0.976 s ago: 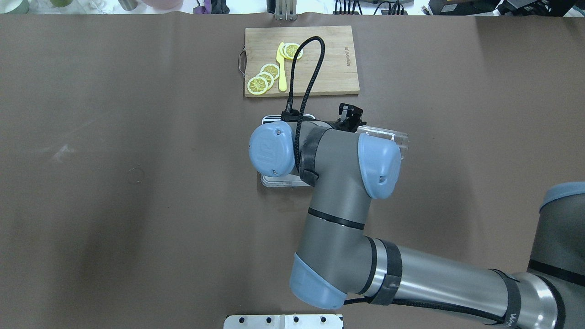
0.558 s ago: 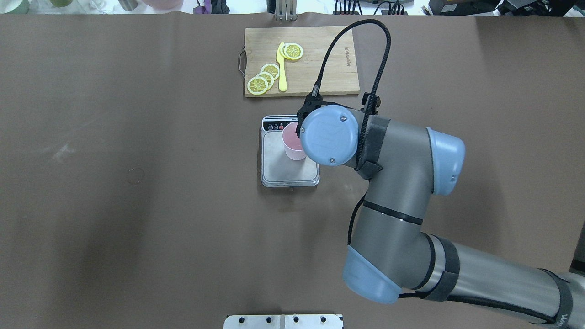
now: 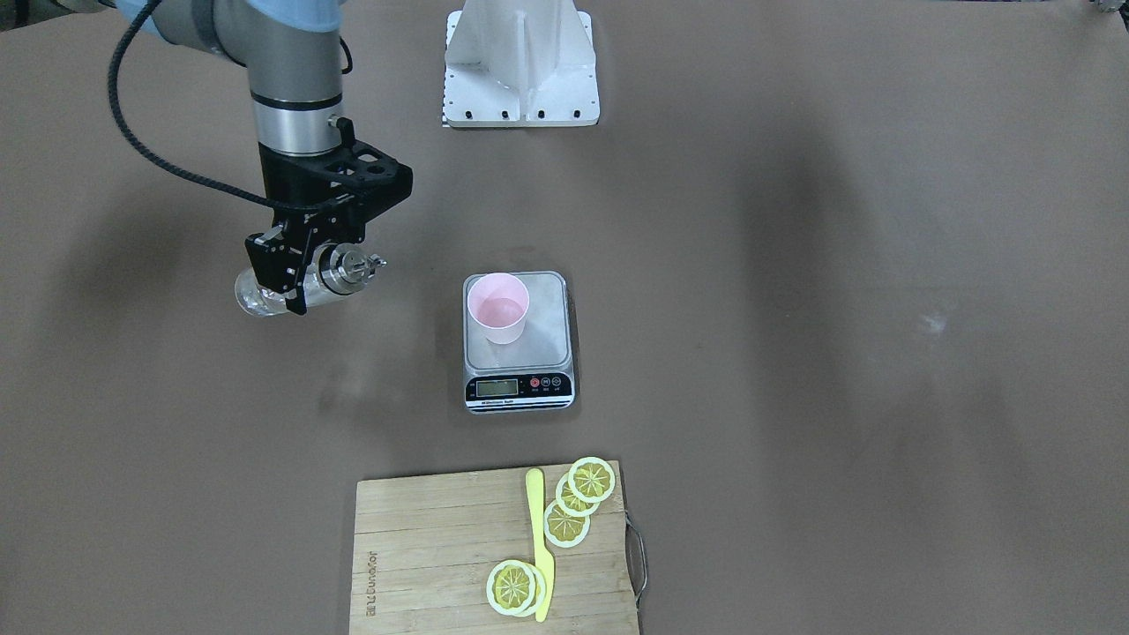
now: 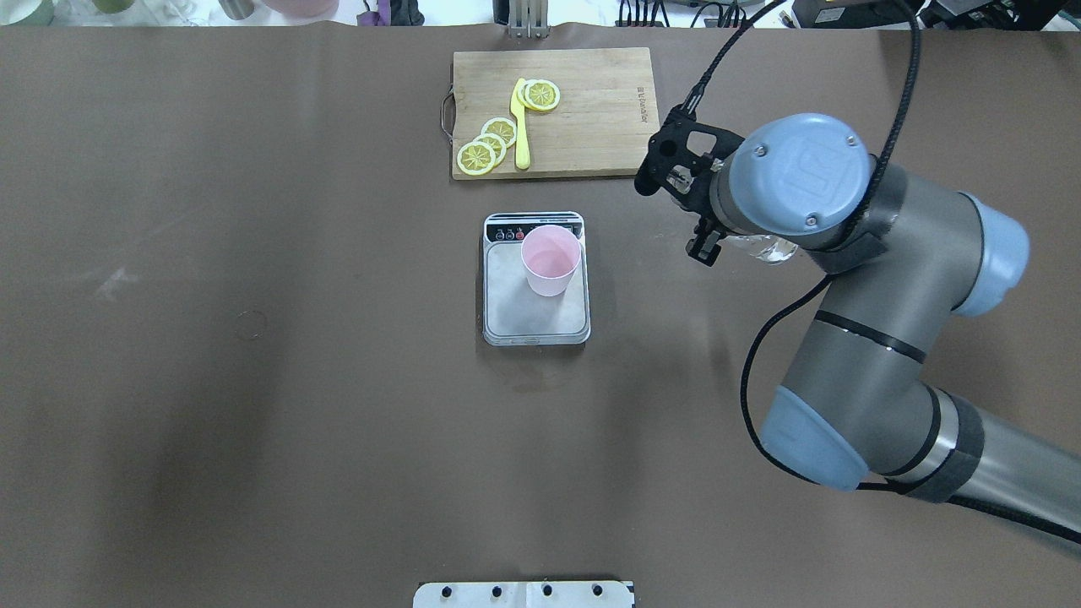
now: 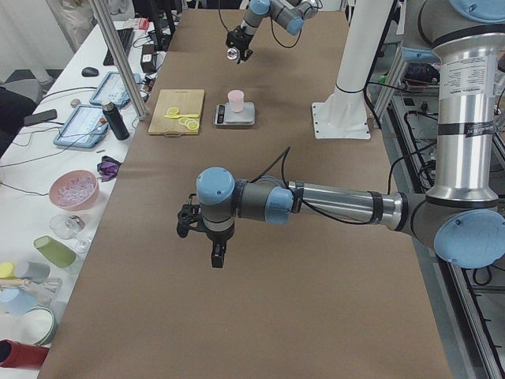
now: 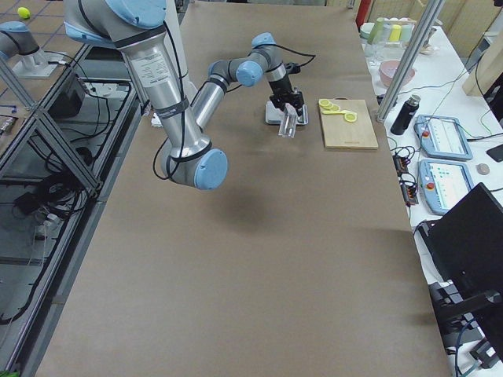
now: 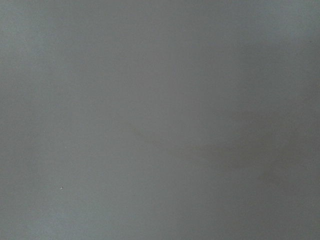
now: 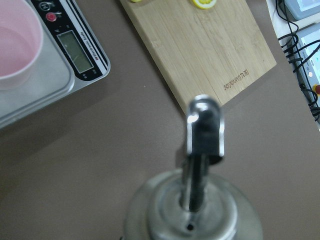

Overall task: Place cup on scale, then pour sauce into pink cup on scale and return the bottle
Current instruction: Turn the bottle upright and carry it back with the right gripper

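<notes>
Right tool (image 3: 296,280) clamped on bottle (image 3: 254,298); bottle held tilted above surface (image 3: 794,265), well apart from scale (image 3: 549,348), on robot's right side. Cup (image 3: 502,332) upright on scale, clear sauce (image 3: 497,310) inside. Cup placement and pour look done; returning bottle remains. Left tool (image 5: 211,237) far off, empty; open or closed, cannot tell.

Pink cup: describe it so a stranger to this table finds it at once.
On the brown table a silver-grey digital scale lies beside the bamboo cutting board. The cup stands upright on its platform, near the display end. It is the only pale pink thing there, unlike the clear bottle held nearby.
</notes>
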Controlling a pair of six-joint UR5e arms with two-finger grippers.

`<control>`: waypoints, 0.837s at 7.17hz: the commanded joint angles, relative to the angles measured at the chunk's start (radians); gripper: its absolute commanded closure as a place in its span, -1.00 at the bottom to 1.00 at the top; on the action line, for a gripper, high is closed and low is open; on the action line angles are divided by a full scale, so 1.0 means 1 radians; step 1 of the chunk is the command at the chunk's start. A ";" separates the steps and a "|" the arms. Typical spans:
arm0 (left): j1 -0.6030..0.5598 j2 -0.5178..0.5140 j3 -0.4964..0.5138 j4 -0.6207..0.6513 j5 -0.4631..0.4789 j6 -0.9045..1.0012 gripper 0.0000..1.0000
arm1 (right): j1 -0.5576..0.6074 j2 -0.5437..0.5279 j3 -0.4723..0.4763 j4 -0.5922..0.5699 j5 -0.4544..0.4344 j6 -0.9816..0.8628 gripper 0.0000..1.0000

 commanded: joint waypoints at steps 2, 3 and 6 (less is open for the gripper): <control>0.000 0.000 0.003 -0.003 -0.001 0.003 -0.97 | 0.138 -0.193 -0.005 0.325 0.194 0.000 0.10; 0.000 0.000 -0.005 0.000 -0.001 0.003 -0.97 | 0.178 -0.257 -0.026 0.449 0.247 0.006 0.10; -0.002 0.002 -0.002 0.001 0.009 0.005 -0.97 | 0.340 -0.380 -0.234 0.888 0.472 0.026 0.10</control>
